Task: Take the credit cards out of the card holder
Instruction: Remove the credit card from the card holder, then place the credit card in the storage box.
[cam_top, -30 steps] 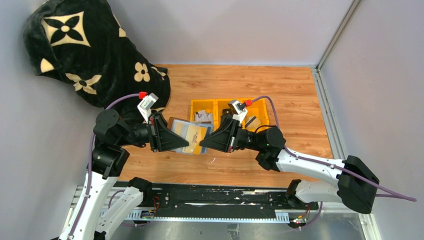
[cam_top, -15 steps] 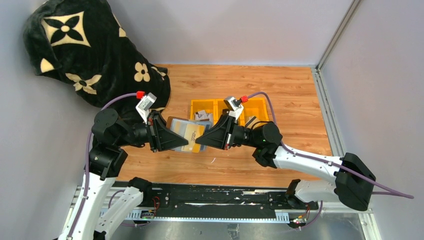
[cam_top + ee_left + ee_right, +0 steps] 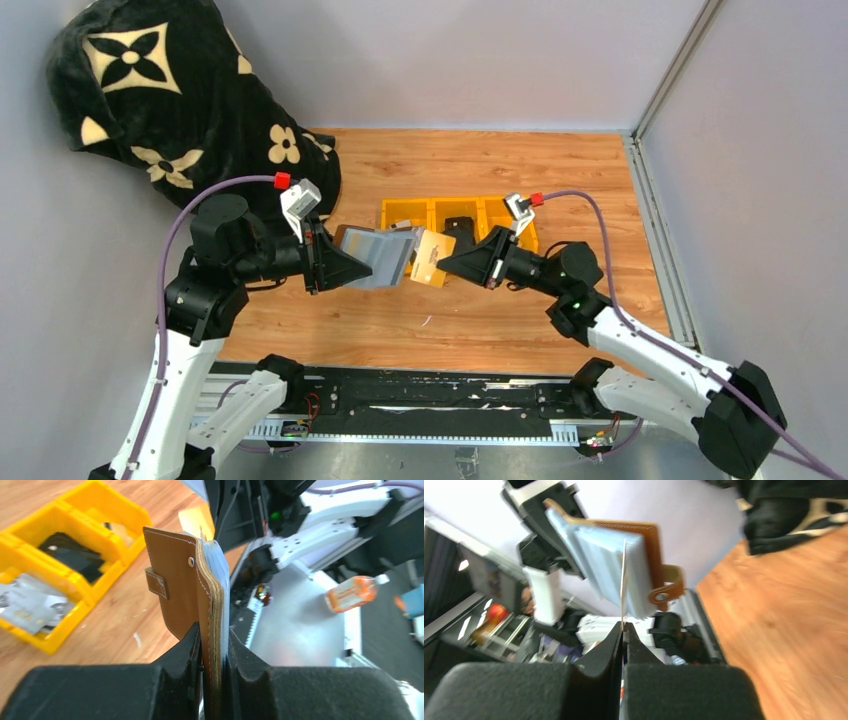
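Note:
The card holder [image 3: 378, 257], brown leather with a snap tab and a grey inner face, is held above the table over its middle. My left gripper [image 3: 345, 268] is shut on its left end. In the left wrist view the holder [image 3: 175, 575] stands edge-on between the jaws of the left gripper [image 3: 214, 645]. A tan credit card [image 3: 433, 260] sits just right of the holder's open edge, with my right gripper [image 3: 447, 264] shut on it. The right wrist view shows that card [image 3: 624, 580] edge-on, rising from the right gripper [image 3: 623, 627] in front of the holder [image 3: 599, 562].
A yellow three-compartment tray [image 3: 495, 207] lies behind the grippers, with grey cards [image 3: 30, 610] and a small black object [image 3: 70, 555] in it. A black flowered blanket [image 3: 170, 90] fills the back left corner. Walls stand at the back and right.
The right gripper closed on a tan card and drew back to the right with it, away from the holder. The left gripper kept its grip and tilted the holder slightly.

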Robot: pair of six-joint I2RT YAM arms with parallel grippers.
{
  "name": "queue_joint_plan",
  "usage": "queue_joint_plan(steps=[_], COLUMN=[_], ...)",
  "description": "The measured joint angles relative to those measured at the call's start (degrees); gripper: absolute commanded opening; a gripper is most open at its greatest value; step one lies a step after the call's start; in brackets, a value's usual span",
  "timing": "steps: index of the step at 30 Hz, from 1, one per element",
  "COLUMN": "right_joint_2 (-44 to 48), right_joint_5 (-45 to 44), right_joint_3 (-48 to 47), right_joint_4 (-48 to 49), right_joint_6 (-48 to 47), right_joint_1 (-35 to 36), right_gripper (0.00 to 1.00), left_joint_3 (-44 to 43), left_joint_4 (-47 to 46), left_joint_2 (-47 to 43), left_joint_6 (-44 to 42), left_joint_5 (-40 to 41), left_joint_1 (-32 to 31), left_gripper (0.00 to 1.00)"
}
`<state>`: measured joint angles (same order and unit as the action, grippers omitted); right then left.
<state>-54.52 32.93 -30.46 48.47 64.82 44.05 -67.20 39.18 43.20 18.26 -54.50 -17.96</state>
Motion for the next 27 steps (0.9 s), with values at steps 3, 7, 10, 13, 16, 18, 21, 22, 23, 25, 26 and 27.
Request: queue_joint_plan(steps=[3,7,10,13,16,18,21,22,23,25,26,27], right_joint_2=[3.7,6.4,5.8,4.1,0.2,-3.5,-9.9,-11.5,-13.9,-17.9,-20.1,-22.4], right_joint_5=[1.0,1.6,0.8,-3.2,-9.2,-11.8,-14.4,-14.8,-15.3,-15.8,-15.9,-16.0], right_joint_3=[0.3,-1.4,-5.7,-10.5,-16.1,-19.3,-22.8,-23.2,-23.8,-24.5,-25.0,-25.7], right_joint_4=[-8.7,-25.0,-40.5,-52.5,-60.8,-63.8,-65.7,-65.8,-66.0,-66.4,-66.6,-66.9], right_joint_6=[-2.5,-9.0,-16.1,-23.1,-29.9,-33.1,-36.3,-36.9,-37.8,-39.0,-39.5,-40.2], right_joint_1=[-6.8,-16.9,-25.5,-31.2,-33.3,-33.4,-33.4,-33.4,-33.4,-33.4,-33.3,-33.2], right_gripper=[0.0,0.0,0.0,0.0,0.0,0.0,0.0,0.0,0.0,0.0,0.0,0.0], left_joint_3=[-1.3,-1.3,-0.6,0.9,2.1,2.6,3.9,4.3,4.7,5.6,5.8,6.1], left_joint_4=[4.9,9.7,11.7,13.3,14.3,14.6,14.8,15.0,15.2,15.7,15.8,16.1], left_joint_2=[0.4,-0.2,-1.4,-3.0,-4.5,-4.7,-4.6,-4.6,-4.6,-4.6,-4.6,-4.6], left_joint_6=[-7.4,-15.0,-19.4,-22.5,-24.7,-25.7,-26.8,-27.1,-27.6,-28.7,-29.1,-29.4], left_joint_5=[3.9,7.4,8.5,8.6,8.4,8.3,8.1,8.0,7.9,7.7,7.6,7.5], left_joint_1=[0.0,0.0,0.0,0.0,0.0,0.0,0.0,0.0,0.0,0.0,0.0,0.0], left_gripper=[0.0,0.0,0.0,0.0,0.0,0.0,0.0,0.0,0.0,0.0,0.0,0.0])
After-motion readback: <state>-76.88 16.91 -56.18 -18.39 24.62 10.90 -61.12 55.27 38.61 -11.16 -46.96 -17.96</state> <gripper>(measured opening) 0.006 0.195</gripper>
